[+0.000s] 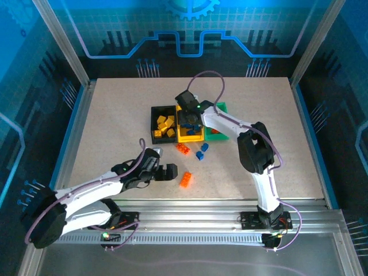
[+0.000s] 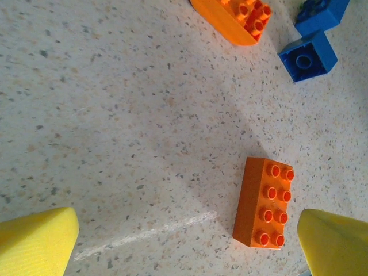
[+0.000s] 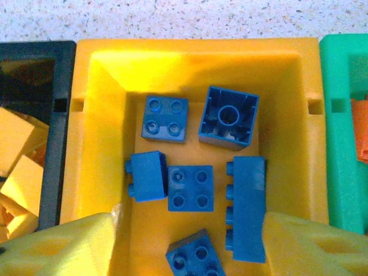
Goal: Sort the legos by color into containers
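Observation:
The three joined bins stand mid-table: black (image 1: 154,118) holding yellow legos (image 1: 165,125), yellow (image 1: 191,138), green (image 1: 221,135). My right gripper (image 1: 188,118) hovers open over the yellow bin (image 3: 103,115); several blue legos (image 3: 190,187) lie in it, and nothing is held between the yellow fingers (image 3: 63,247). My left gripper (image 1: 170,171) is open low over the table. An orange eight-stud lego (image 2: 266,202) lies flat between its fingers (image 2: 34,241), close to the right one. Another orange lego (image 2: 236,17) and two blue legos (image 2: 307,57) lie beyond.
Yellow legos (image 3: 17,167) sit in the black bin (image 3: 57,103), and an orange piece (image 3: 361,144) shows in the green bin (image 3: 339,172). Loose orange (image 1: 184,148) and blue legos (image 1: 201,153) lie in front of the bins. Metal rails edge the table.

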